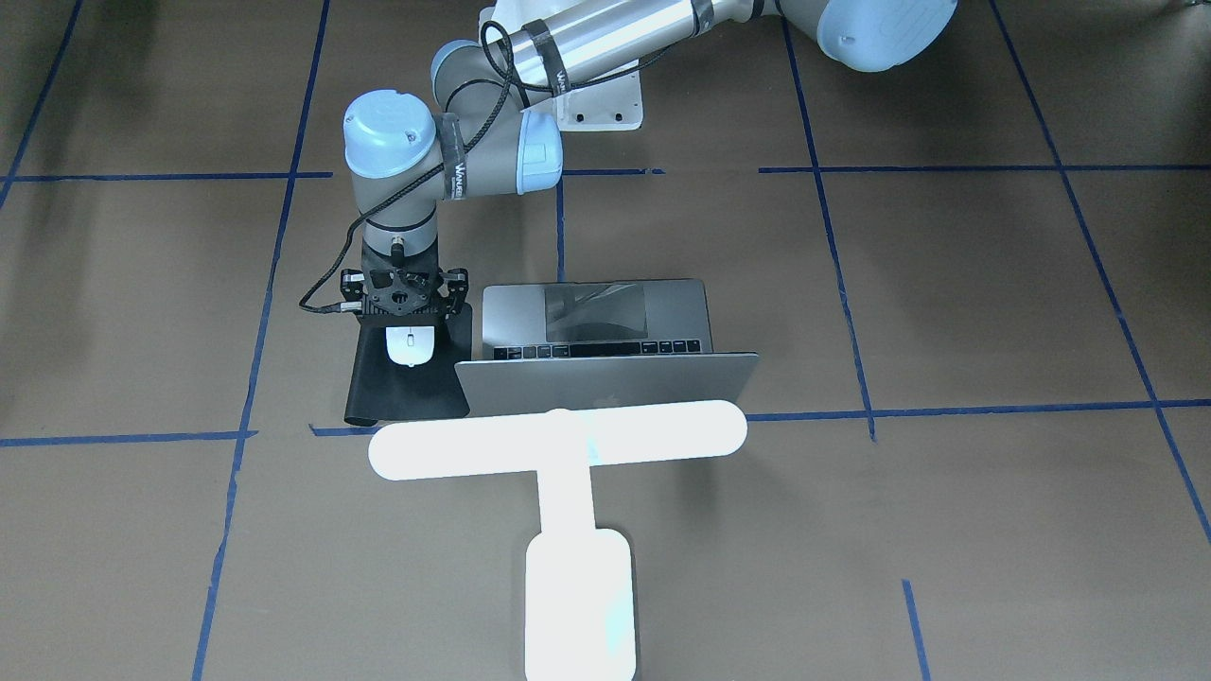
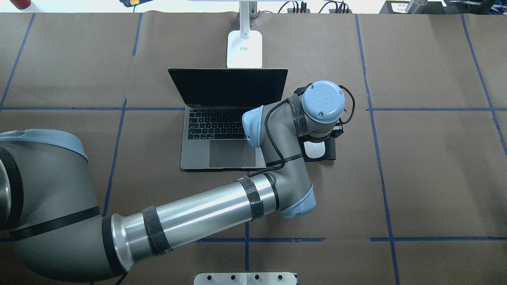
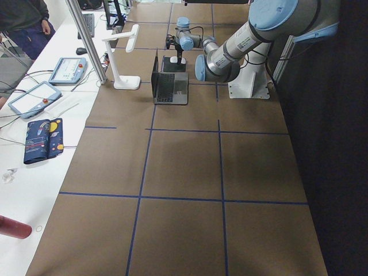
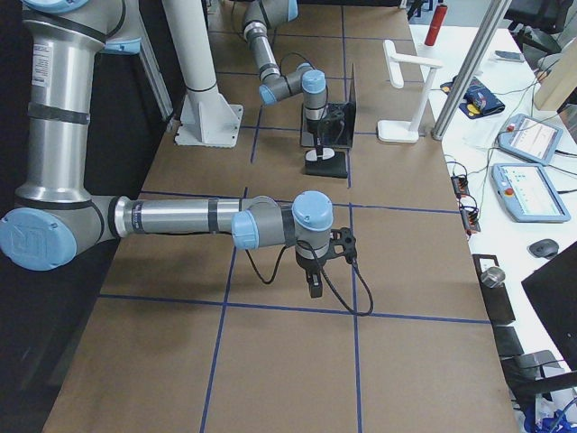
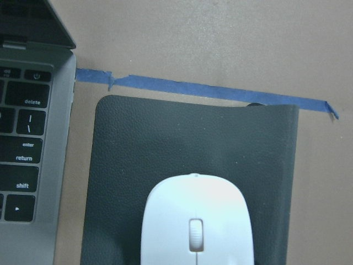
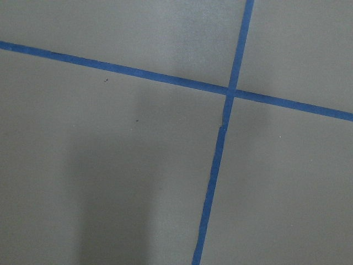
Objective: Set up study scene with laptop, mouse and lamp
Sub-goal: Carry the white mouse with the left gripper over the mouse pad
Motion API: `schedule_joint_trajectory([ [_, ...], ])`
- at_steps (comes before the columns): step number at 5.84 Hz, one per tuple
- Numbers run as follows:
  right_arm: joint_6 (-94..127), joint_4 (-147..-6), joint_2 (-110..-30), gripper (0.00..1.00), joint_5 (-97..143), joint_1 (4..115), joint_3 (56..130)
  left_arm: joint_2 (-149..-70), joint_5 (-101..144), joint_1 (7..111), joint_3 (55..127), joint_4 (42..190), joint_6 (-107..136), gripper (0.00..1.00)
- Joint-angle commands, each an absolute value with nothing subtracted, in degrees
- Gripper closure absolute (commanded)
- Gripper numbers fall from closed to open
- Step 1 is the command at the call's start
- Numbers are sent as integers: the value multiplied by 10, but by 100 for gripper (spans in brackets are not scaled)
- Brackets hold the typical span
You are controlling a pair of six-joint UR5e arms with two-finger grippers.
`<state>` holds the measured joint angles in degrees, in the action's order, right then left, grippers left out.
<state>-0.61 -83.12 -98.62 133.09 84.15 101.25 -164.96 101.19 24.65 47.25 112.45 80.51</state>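
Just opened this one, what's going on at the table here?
The left arm reaches past the open grey-silver laptop and holds the left gripper closed around the small white oval mouse, which lies on a black rectangular mat beside the laptop. The white T-shaped desk lamp stands behind the screen. The right gripper hangs over the brown table, holding nothing visible.

Left arm extends toward 2 o'clock; left gripper (image 1: 406, 317) points down, fingers closed around the mouse. Right gripper (image 4: 315, 288) points down.
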Motion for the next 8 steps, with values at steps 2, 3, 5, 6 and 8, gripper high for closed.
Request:
schedule_joint_trajectory([
  [2, -3, -832, -981, 0, 1342, 843, 1017, -1654, 1030, 271, 469, 1122, 805, 0],
  [3, -2, -832, -980, 0, 1342, 843, 1017, -1654, 1030, 271, 469, 1122, 805, 0],
  [5, -2, -832, -981, 0, 1342, 843, 1017, -1654, 1030, 271, 470, 1122, 805, 0],
  [6, -2, -831, -981, 0, 1342, 843, 1017, -1654, 1030, 271, 470, 1122, 805, 0],
  [8, -5, -831, -980, 0, 1341, 844, 1013, -1589, 1054, 271, 551, 1111, 809, 0],
])
